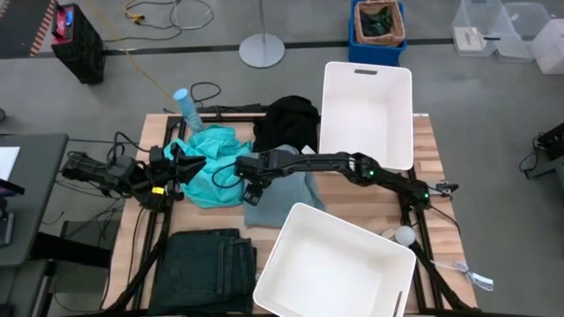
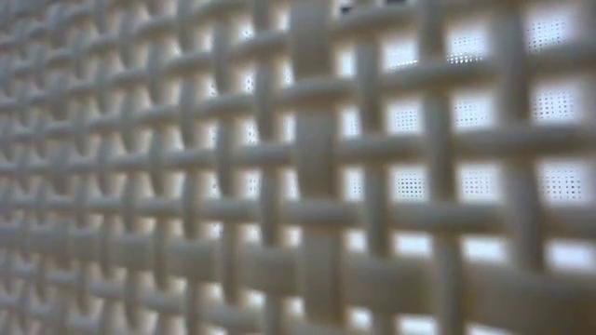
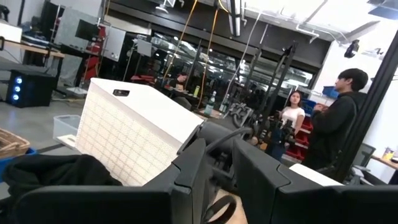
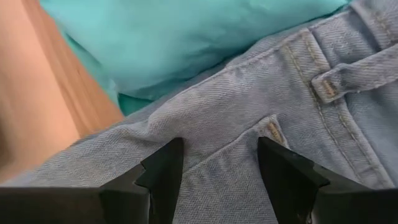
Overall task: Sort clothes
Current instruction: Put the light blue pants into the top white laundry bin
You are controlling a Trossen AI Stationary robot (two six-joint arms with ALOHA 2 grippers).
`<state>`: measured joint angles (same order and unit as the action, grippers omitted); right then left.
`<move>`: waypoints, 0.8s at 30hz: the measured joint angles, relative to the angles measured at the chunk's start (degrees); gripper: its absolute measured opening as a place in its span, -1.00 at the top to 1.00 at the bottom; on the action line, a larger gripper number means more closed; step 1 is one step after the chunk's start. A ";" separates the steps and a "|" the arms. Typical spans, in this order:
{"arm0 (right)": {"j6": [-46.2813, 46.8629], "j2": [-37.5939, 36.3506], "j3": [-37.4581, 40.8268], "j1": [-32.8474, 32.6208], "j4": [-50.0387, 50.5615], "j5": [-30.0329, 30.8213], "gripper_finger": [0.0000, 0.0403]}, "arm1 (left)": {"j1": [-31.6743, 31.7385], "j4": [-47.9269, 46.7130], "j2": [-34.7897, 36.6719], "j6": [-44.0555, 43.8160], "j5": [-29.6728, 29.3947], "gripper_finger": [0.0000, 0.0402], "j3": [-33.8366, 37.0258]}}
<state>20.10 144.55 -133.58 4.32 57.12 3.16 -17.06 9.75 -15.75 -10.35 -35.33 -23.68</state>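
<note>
The pale blue denim piece (image 1: 280,202) lies mid-table, beside the turquoise top (image 1: 211,163). My right gripper (image 1: 251,187) hangs over it, pointing steeply down; the right wrist view shows its fingers open (image 4: 221,165) over the denim (image 4: 249,93), next to the turquoise cloth (image 4: 174,37). The black top (image 1: 286,123) lies at the far side. The dark jeans (image 1: 207,260) lie flat at the near left. My left gripper (image 1: 183,167) waits at the table's left by the turquoise top, tipped slightly upward, its fingers (image 3: 219,180) a little apart with nothing between them. My right gripper's open fingertips (image 4: 165,165) stand on either side of a stitched pocket seam (image 4: 270,127) near the denim's belt loop. They come from above, pointing steeply down. I cannot tell whether they touch the cloth.
One white bin (image 1: 366,110) stands at the far right, another (image 1: 335,264) at the near edge; its lattice wall (image 2: 298,167) fills the low view. A pale bottle (image 1: 185,106) stands at the far left. Two people (image 3: 339,112) stand in the room beyond.
</note>
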 joint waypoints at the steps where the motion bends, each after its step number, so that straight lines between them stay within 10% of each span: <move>1: 0.08 0.38 -0.02 0.02 0.05 -0.47 -0.14 | 0.00 -0.01 0.00 0.00 0.00 0.63 0.00; 13: 2.58 1.72 -0.06 1.13 -0.68 -4.21 -0.03 | 0.01 -0.03 0.00 -0.01 0.01 0.63 0.00; 24: 1.78 1.86 0.04 1.16 -0.63 -4.34 0.87 | 0.02 -0.06 -0.02 -0.42 0.00 0.63 0.00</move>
<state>21.87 146.41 -133.53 5.48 56.49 -1.18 -17.04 9.69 -15.76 -10.76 -35.33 -23.68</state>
